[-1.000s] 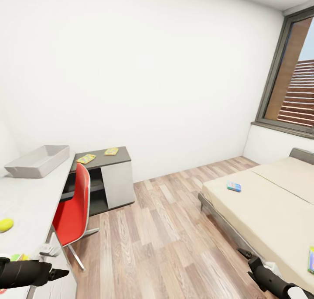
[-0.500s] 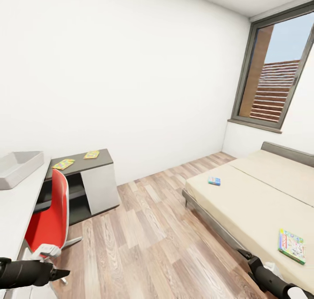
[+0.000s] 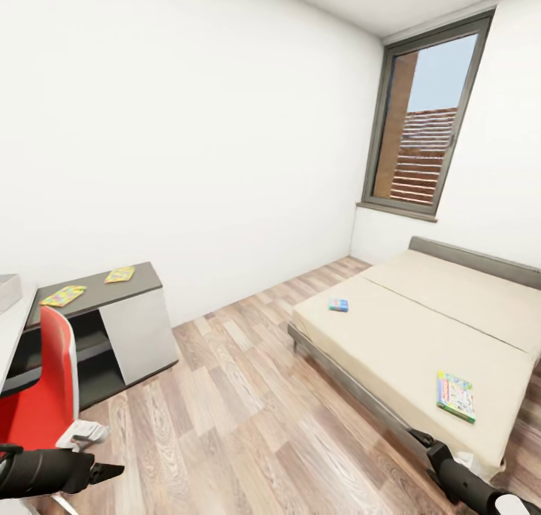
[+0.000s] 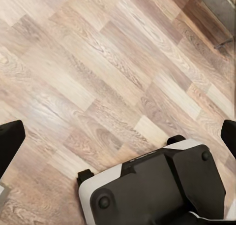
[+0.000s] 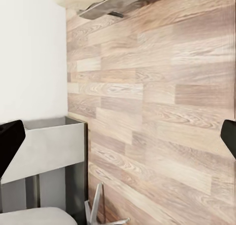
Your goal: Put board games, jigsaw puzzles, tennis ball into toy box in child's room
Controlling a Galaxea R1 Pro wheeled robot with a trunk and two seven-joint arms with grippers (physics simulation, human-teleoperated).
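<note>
Two board games lie on the bed [image 3: 406,334]: a small blue one [image 3: 338,304] near its corner and a green and white one [image 3: 455,396] nearer me. Both jigsaw puzzles [image 3: 63,295] [image 3: 120,275] rest on the table's dark grey top [image 3: 94,286]. A sliver of the toy box [image 3: 6,293] shows at the far left edge. The tennis ball is out of view. My left gripper [image 3: 109,471] [image 4: 118,139] hangs low over the floor, open and empty. My right gripper [image 3: 419,437] [image 5: 118,136] is open and empty beside the bed's near edge.
A red chair [image 3: 41,398] stands at the desk, close to my left arm. Wood floor [image 3: 248,417] stretches between desk and bed. A tall window [image 3: 421,124] is in the far wall. The left wrist view looks down on my own base [image 4: 157,190].
The camera has swung right, so the whole picture slid left. The tennis ball and most of the light desk top and toy box left the picture; the second game on the bed came in.
</note>
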